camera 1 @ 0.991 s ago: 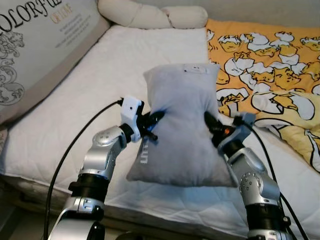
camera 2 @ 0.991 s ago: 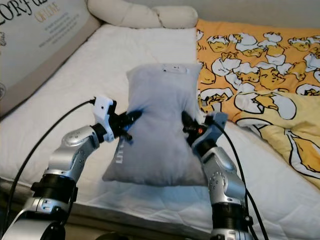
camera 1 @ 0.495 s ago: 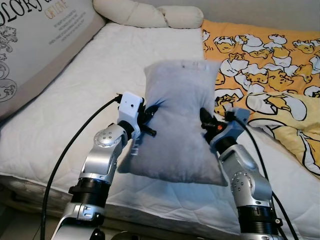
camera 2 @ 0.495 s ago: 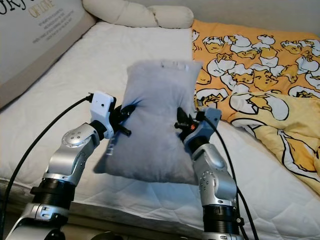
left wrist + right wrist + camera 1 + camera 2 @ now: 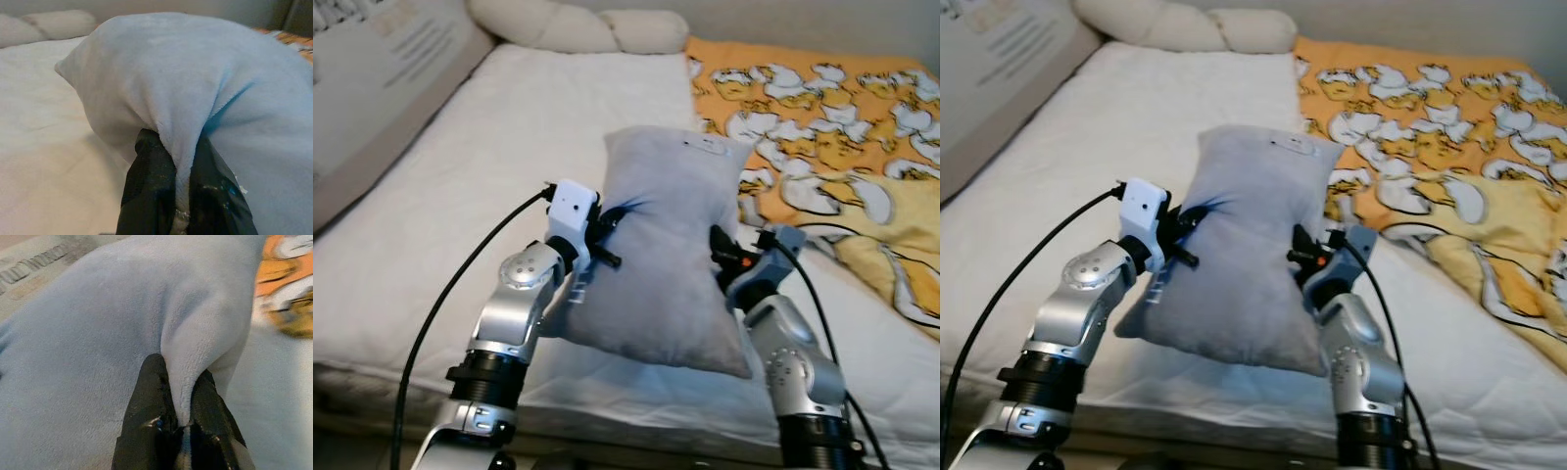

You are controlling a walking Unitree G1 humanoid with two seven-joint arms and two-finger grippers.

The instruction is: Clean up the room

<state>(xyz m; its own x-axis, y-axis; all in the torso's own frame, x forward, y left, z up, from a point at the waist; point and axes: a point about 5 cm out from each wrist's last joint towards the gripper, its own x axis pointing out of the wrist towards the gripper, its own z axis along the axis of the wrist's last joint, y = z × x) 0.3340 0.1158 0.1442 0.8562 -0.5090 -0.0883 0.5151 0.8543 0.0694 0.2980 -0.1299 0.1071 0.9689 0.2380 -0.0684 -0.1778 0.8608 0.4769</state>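
The grey pillow (image 5: 666, 255) is held above the bed (image 5: 460, 196), 1 fabric fold pinched by the left hand (image 5: 605, 227), another by the right hand (image 5: 720, 250). Such thin pinches could slip, dropping it.

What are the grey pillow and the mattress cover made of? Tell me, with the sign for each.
Grey pillow: soft plush or fleece-like fabric, matte; it bunches into folds where the left pincer and right pincer pinch it, and a short nap shows. Mattress cover: white quilted textile, probably cotton or a blend; faint stitched pattern, matte.
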